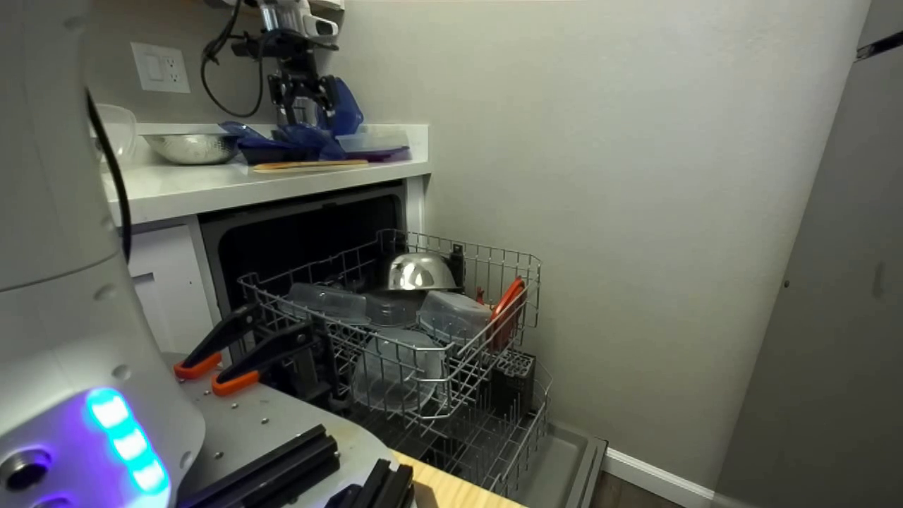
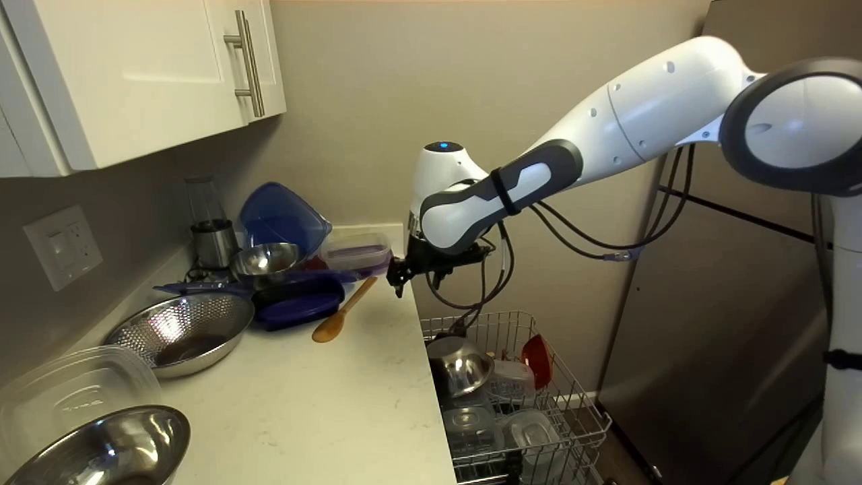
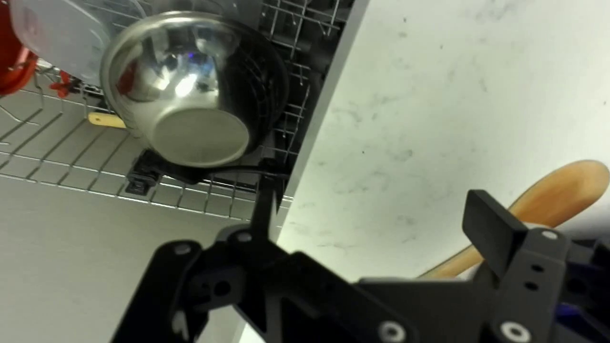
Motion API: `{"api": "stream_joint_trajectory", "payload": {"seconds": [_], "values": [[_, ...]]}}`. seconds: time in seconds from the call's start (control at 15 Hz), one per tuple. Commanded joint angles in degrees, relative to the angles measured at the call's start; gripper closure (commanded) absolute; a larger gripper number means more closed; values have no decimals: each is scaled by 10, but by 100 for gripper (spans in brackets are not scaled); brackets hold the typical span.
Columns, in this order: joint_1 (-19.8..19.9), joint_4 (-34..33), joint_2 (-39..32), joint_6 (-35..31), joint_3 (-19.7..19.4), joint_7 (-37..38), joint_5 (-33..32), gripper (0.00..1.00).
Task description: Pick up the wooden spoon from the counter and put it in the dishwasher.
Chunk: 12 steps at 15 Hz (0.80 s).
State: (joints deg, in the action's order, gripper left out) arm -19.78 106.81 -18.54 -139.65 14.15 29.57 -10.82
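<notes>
No lettering or numbers legible
In an exterior view, the clear plastic lid [image 2: 75, 385] by the back edge of the surface [image 2: 316, 404] carries a faint pale mark [image 2: 82, 403], too blurred to read as word or number.

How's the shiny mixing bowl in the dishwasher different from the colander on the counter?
The colander is full of little holes, while the mixing bowl has smooth sides. The colander sits open side up on the counter; the mixing bowl is upside down in the dishwasher rack. Both are round, shiny metal.
</notes>
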Motion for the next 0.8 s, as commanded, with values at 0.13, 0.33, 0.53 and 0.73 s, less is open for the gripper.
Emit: {"api": "stream_joint_trajectory", "payload": {"seconds": [0.13, 0.33, 0.53, 0.73], "values": [[-49, -141, -154, -35, -52, 27, 20, 0], [-45, -197, -188, -84, -33, -19, 71, 0], [-51, -233, -204, -142, -22, -47, 105, 0], [-61, -272, -221, -138, -18, -62, 122, 0]]}}
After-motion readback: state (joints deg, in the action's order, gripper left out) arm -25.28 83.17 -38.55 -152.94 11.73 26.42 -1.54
